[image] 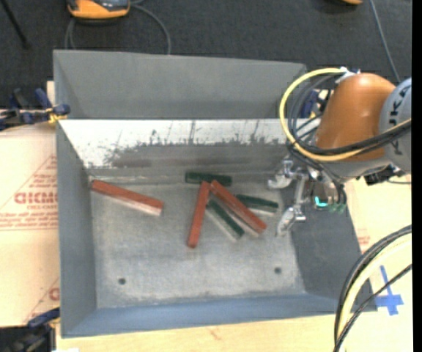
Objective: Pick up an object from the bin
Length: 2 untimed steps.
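While the arm reaches over the right side of the bin (74, 262), the claw (285, 199) sits low by the right wall, fingers spread wide, just right of a dark green stick (258, 202). That stick lies in a crossed heap (215, 210) of red-brown and green sticks mid-bin. A lone red-brown stick (126, 196) lies well apart at left.
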Available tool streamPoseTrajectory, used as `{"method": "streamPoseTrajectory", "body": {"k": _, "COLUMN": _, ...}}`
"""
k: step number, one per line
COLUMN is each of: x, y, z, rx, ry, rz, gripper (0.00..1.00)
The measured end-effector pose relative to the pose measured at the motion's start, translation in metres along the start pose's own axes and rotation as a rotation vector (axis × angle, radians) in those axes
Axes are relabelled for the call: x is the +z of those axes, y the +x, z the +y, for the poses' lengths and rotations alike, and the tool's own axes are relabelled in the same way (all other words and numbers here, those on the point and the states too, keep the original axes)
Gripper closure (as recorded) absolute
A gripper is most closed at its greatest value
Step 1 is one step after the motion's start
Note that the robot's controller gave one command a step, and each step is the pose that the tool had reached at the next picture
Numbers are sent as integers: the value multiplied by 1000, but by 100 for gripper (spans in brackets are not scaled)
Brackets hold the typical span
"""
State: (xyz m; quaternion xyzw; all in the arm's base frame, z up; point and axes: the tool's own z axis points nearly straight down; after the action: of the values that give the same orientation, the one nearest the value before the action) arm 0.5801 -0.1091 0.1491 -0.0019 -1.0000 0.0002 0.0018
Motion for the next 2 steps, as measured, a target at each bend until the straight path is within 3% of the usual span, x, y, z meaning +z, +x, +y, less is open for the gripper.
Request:
{"method": "streamPoseTrajectory", "body": {"k": 1, "x": -5, "y": -2, "z": 0, "rx": -2, "ry": 1, "rz": -8, "gripper": 0}}
{"method": "streamPoseTrajectory", "body": {"k": 2, "x": 65, "y": -8, "z": 19, "rx": 105, "ry": 2, "rz": -39, "gripper": 100}}
